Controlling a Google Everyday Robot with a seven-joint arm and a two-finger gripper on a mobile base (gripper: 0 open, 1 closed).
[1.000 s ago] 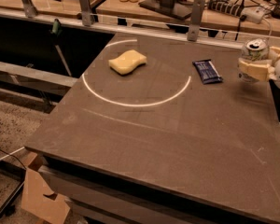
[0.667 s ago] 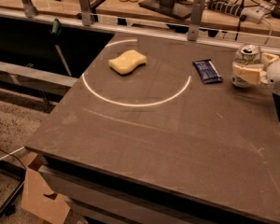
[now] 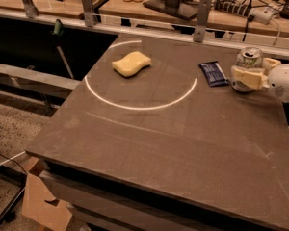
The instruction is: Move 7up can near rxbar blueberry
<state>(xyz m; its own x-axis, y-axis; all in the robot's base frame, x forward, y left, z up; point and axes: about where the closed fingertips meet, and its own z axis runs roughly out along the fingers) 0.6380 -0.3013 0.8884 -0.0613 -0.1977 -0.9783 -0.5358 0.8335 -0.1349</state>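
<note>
The 7up can [image 3: 248, 60] stands upright at the right side of the dark table [image 3: 159, 129], silver top up. My gripper [image 3: 245, 76] comes in from the right edge and is opening to release the can, its pale fingers [image 3: 244, 77] still around the can's lower body. The rxbar blueberry [image 3: 214, 73], a flat navy-blue wrapper with pale print, lies flat just left of the can, a small gap between them.
A yellow sponge [image 3: 131, 63] lies at the back left inside a white circle line. A metal rail with posts [image 3: 202, 13] runs along the table's far edge. Cables and bottles sit on the bench behind. A cardboard box [image 3: 43, 201] lies on the floor at front left.
My gripper has carried the can leftward, from the table's right edge to just right of the rxbar. The bar and sponge have not moved.
</note>
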